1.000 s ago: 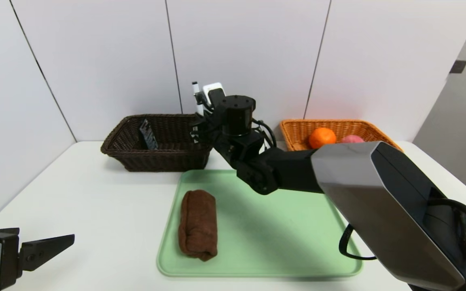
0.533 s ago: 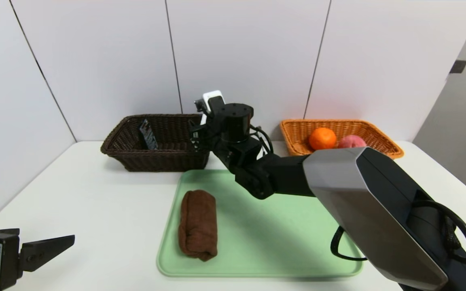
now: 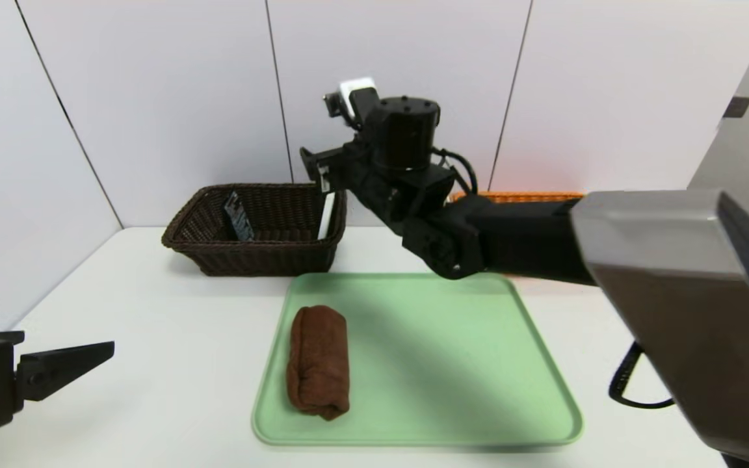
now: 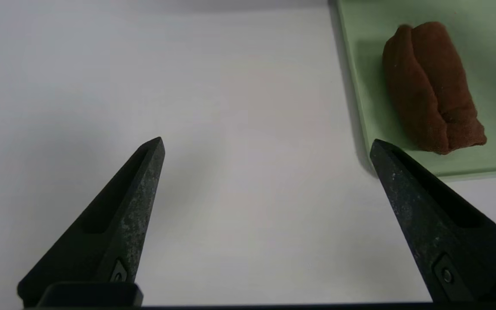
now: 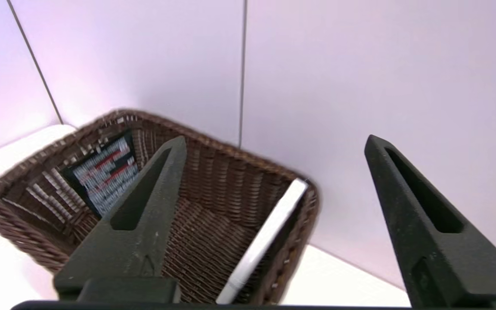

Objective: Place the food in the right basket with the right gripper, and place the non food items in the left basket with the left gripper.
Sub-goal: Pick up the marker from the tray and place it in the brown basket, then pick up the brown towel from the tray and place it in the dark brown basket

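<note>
Two baskets (image 3: 254, 253) (image 3: 517, 195), green tray (image 3: 446, 416) on white table (image 3: 153, 338); white panelled wall (image 3: 153, 97).

Right gripper (image 5: 274, 146): formerly low at the dark basket (image 3: 218, 257) rim, closed on a white marker (image 3: 326, 216); now raised above the basket, jaws spread, nothing between them. Marker: now released, leaning against the basket's inner wall, apparently tip-down. Right arm: lifted, now covering most of the orange basket (image 3: 517, 195); fruit no longer visible.
</note>
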`<state>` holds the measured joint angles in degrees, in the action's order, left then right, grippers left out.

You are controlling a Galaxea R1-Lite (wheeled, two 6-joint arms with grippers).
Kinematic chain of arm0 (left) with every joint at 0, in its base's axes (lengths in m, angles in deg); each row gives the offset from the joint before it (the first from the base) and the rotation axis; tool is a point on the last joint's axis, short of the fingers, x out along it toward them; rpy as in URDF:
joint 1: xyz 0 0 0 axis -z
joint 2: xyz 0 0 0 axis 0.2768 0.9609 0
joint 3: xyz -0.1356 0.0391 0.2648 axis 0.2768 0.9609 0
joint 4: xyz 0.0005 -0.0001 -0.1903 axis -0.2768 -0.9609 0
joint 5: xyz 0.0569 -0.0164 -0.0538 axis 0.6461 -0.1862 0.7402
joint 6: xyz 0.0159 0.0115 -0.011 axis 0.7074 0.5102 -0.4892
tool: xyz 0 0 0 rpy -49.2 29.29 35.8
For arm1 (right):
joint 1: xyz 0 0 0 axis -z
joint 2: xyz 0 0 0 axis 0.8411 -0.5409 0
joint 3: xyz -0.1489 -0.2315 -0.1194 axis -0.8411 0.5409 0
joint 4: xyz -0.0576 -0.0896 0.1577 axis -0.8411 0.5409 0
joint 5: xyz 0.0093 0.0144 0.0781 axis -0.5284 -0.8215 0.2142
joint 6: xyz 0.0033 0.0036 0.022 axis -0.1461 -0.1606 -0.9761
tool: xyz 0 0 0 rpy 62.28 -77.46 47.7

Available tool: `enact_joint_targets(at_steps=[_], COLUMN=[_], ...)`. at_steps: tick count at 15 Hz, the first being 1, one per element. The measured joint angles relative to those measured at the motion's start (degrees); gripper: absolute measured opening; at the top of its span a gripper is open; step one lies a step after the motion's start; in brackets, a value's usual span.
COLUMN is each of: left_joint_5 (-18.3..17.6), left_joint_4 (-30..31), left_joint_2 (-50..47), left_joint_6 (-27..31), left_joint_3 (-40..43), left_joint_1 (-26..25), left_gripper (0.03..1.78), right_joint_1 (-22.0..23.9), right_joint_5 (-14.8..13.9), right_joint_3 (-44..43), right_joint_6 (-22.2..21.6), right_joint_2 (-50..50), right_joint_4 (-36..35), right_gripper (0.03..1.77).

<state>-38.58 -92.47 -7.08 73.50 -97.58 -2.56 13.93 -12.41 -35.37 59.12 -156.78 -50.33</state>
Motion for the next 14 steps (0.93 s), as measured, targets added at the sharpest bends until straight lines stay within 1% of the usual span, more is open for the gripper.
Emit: enact_joint_targets(at_steps=[3, 4, 5, 6, 8, 10, 11, 12, 13, 14], left_joint_5=[0.0, 0.1, 0.4, 1.2, 3.7, 6.7, 7.6, 8.1, 8.4, 8.5], left_joint_4=[-1.1, -2.2, -3.8, -6.1, -10.5, -18.2, -22.1, -26.0, -29.1, -31.1], left_joint_2=[2.8, 4.2, 5.9, 8.0, 12.4, 18.5, 21.7, 25.3, 28.8, 32.0], left_joint_6=[0.3, 0.1, -0.5, -2.1, -6.1, -11.6, -14.3, -17.2, -19.6, -21.2], left_joint_3=[-6.7, -9.4, -12.6, -16.7, -24.1, -32.5, -36.3, -40.2, -43.6, -45.9], left_joint_1=[1.2, 2.2, 3.9, 6.5, 11.3, 16.3, 18.4, 20.2, 21.8, 22.9], left_gripper=[1.69, 1.69, 1.69, 1.69, 1.69, 1.69, 1.69, 1.69, 1.69, 1.69], right_joint_1=[0.1, 0.5, 1.4, 2.8, 5.2, 8.0, 9.5, 11.1, 12.5, 13.9], right_joint_5=[-1.4, -2.1, -2.9, -3.6, -3.7, -3.4, -3.1, -2.2, -0.7, 1.5], right_joint_3=[0.0, 0.0, 0.1, 0.1, 0.2, 0.4, 0.5, 0.6, 0.6, 0.7], right_joint_6=[-0.4, -1.5, -3.6, -7.1, -13.8, -21.6, -25.2, -28.4, -30.5, -31.9], right_joint_2=[7.9, 10.3, 12.1, 13.9, 16.2, 18.1, 19.0, 20.0, 20.9, 22.0], right_joint_4=[14.2, 20.2, 25.6, 31.6, 41.8, 54.8, 61.4, 68.4, 74.2, 80.4], right_gripper=[1.53, 1.55, 1.57, 1.59, 1.62, 1.64, 1.65, 1.65, 1.66, 1.67])
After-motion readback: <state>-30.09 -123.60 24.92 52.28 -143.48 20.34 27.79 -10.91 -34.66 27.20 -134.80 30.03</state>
